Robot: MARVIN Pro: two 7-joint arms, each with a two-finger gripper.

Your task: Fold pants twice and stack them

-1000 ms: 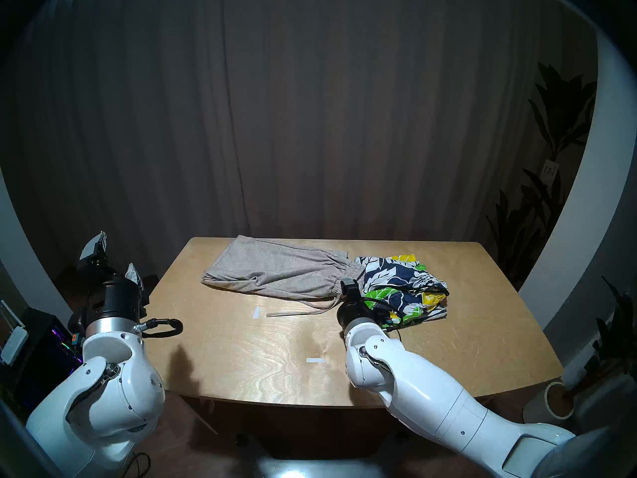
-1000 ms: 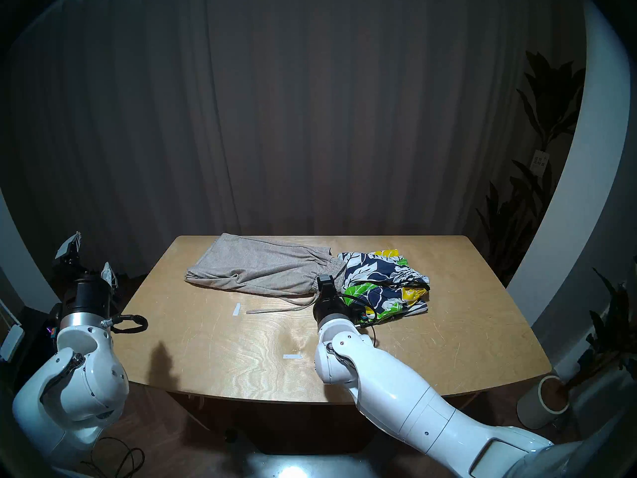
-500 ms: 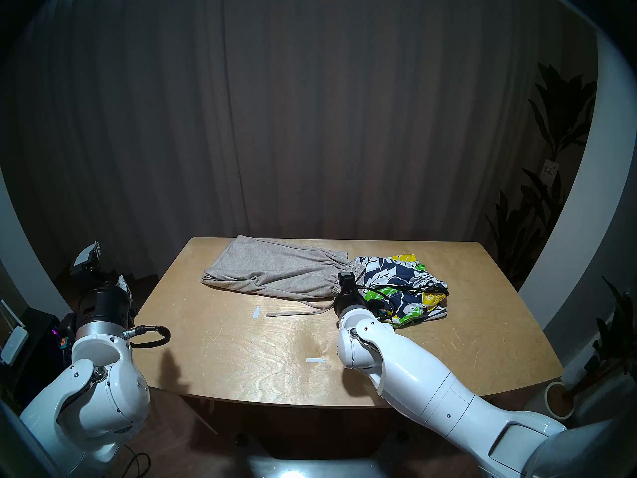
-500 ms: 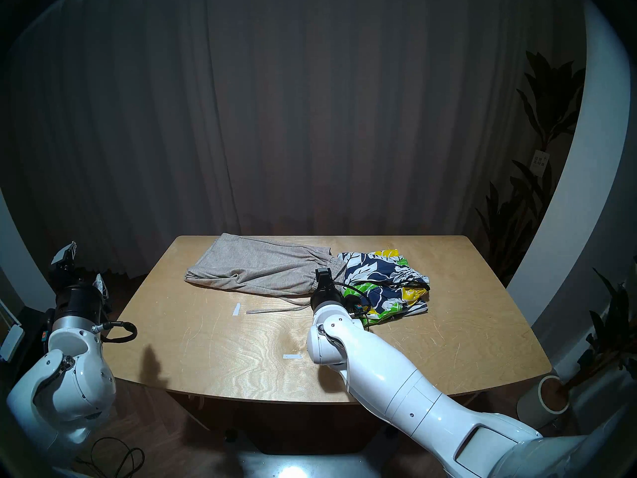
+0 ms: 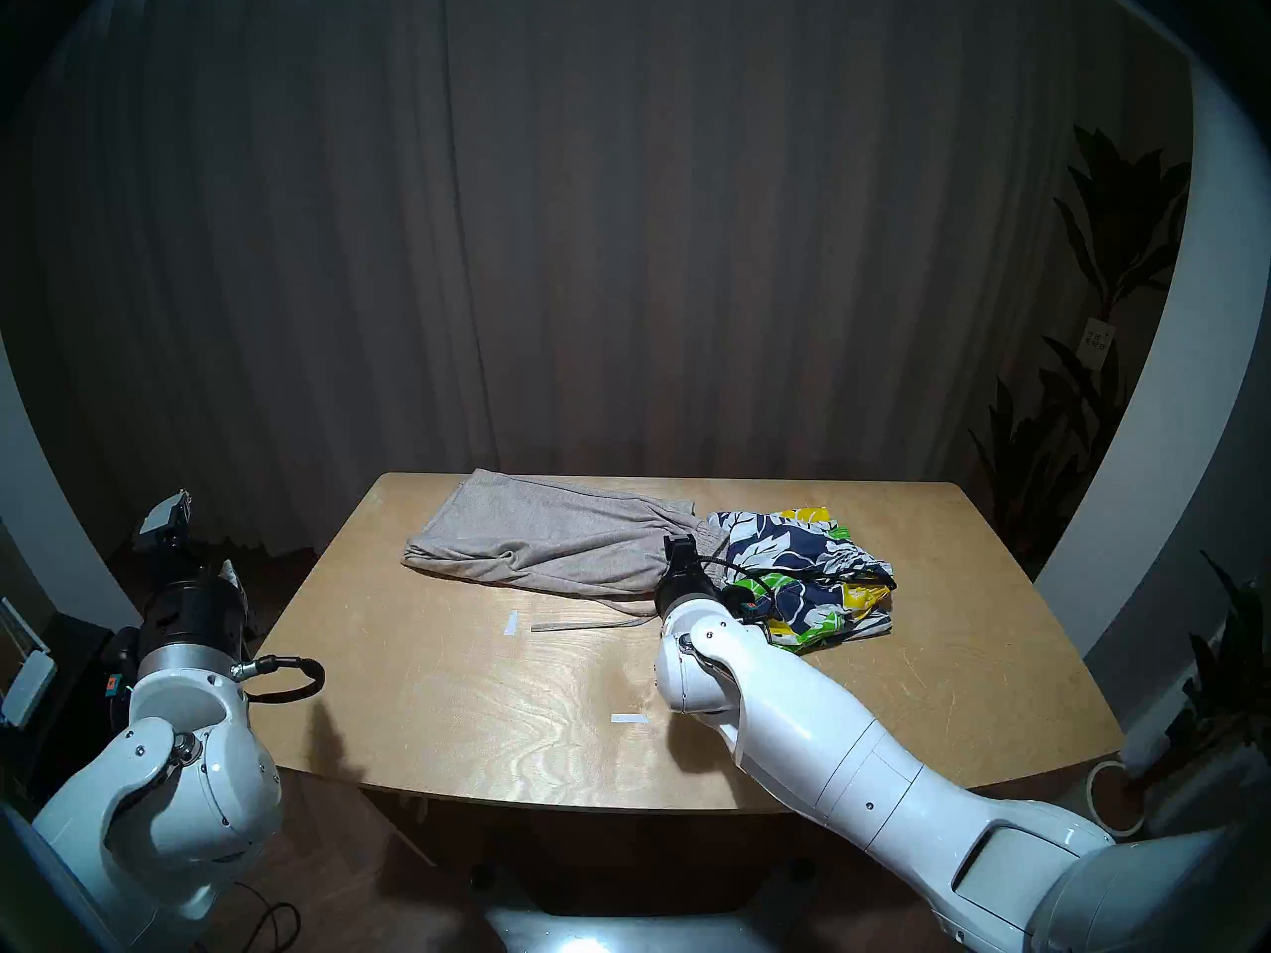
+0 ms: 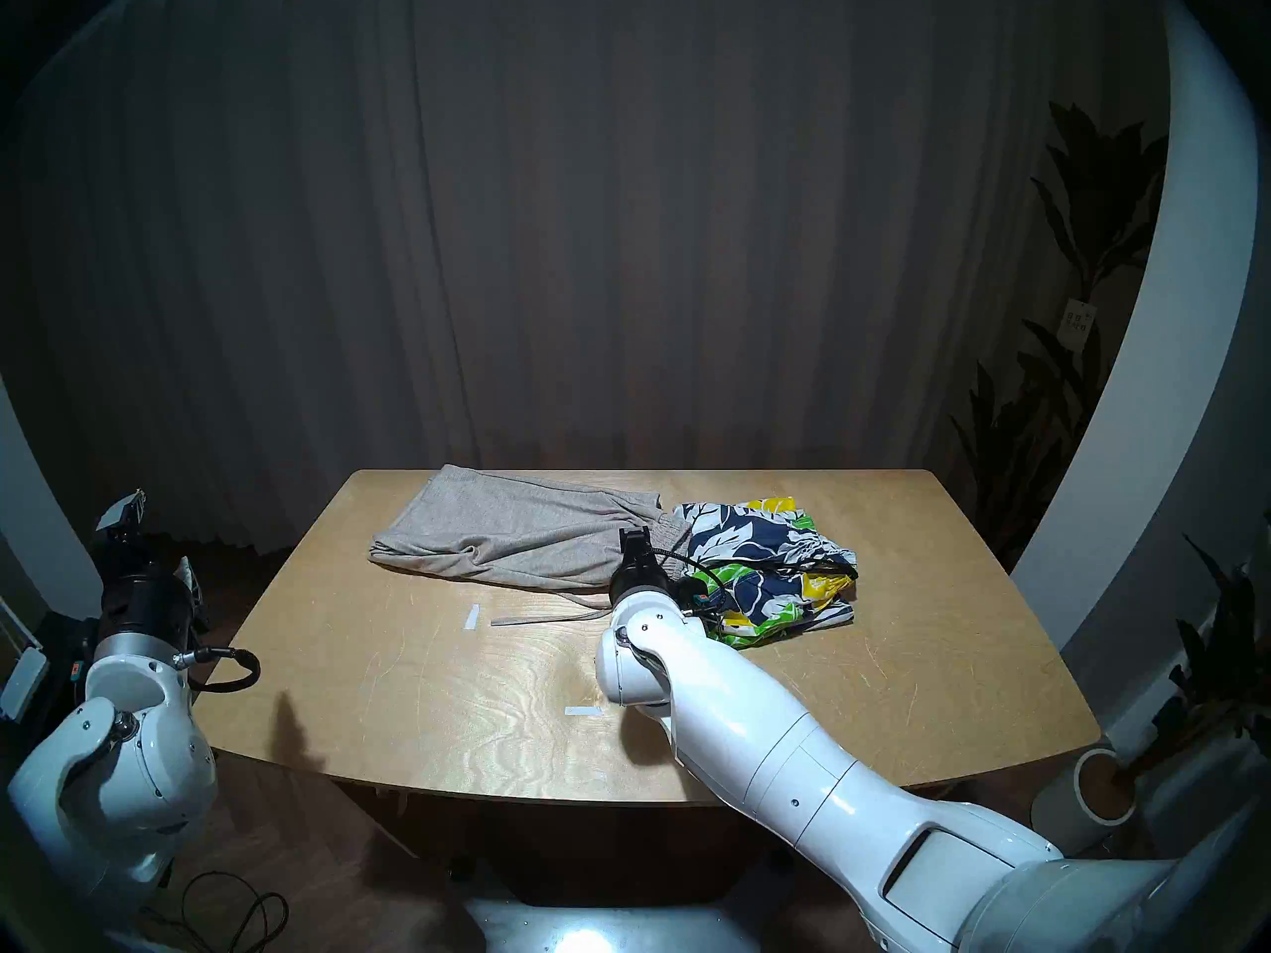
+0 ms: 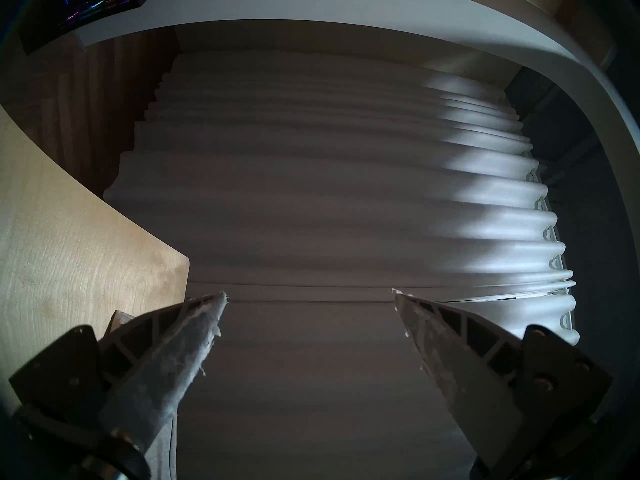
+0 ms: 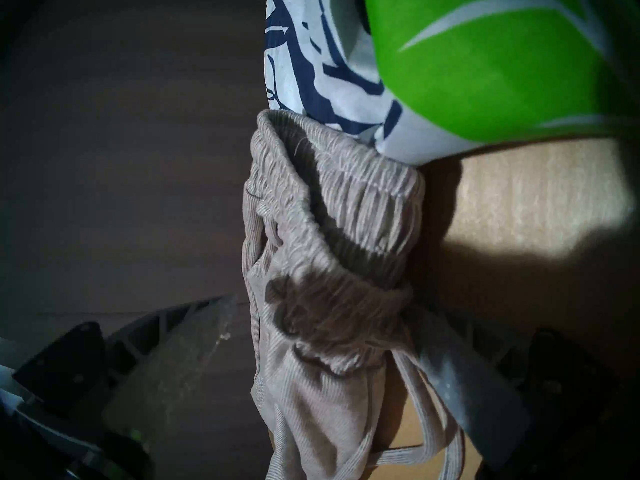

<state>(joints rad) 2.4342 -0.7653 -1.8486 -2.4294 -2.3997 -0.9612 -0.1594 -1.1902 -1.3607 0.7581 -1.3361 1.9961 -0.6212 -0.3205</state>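
Right gripper (image 8: 311, 347): fingers spread, straddling the gathered waistband of the grey pants (image 5: 550, 542), not yet clenched. Floral shorts (image 5: 801, 566): touching that waistband's far side. Left gripper (image 7: 308, 295): spread, empty, well apart. Advice: pinch grey layers only, avoiding the shorts.

Grey-beige knit pants (image 5: 550, 542) lie flat, folded lengthwise, stretching away to the left of the right end effector (image 8: 322, 316). Gathered elastic waistband (image 8: 332, 205) sits bunched between that end effector's spread fingers, one finger (image 8: 460, 375) touching the fabric. Pale drawstring (image 5: 591, 625) trails on the surface (image 5: 481, 690) just near-left of it. Floral shorts (image 5: 805, 573), navy, white, green and yellow, crumpled in a heap, black drawstring (image 5: 846, 570) on top, lie immediately right of the end effector, touching the waistband.
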